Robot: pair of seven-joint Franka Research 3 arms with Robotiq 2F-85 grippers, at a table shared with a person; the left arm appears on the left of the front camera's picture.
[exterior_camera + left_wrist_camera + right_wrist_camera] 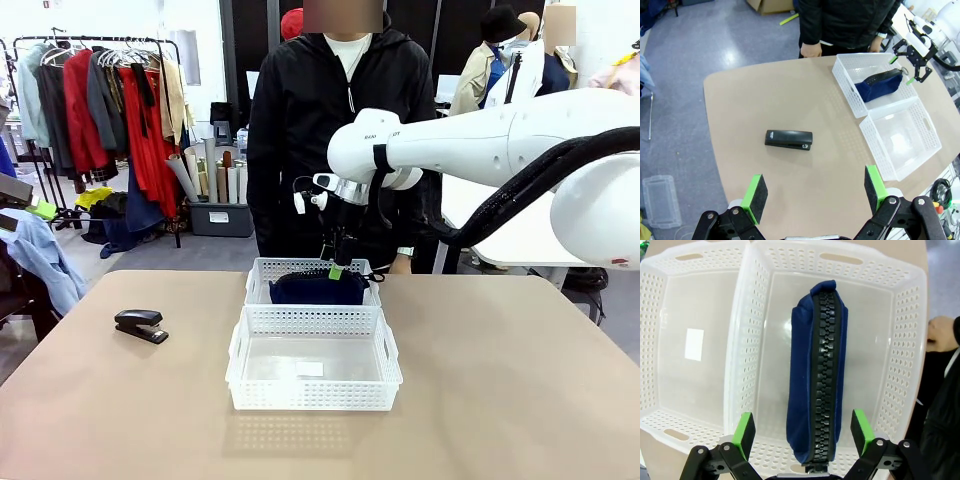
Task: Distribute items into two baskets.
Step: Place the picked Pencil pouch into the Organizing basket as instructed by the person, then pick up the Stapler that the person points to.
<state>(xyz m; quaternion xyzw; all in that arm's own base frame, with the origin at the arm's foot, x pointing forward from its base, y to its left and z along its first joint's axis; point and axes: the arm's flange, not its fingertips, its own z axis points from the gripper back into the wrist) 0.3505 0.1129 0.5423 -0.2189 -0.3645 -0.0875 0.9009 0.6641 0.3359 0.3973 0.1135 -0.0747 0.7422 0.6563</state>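
Zip pouch (815,375) sits in far basket (901,355).
Right fingers (744,432) spread above it; left fingers (756,197) spread well short of the stapler (788,139), likely next.

Right end effector (340,262) open, left end effector (815,192) open

Glossy white and rounded at every joint, the robot's right arm (500,135) bears small grey lettering near its wrist. A thick black ribbed cable (520,190) trails beneath it, and a silver ring sits above the black right gripper (337,268). The left gripper (815,192) is black too, its linkages pinned with silver screws and tipped with bright green pads (756,197).
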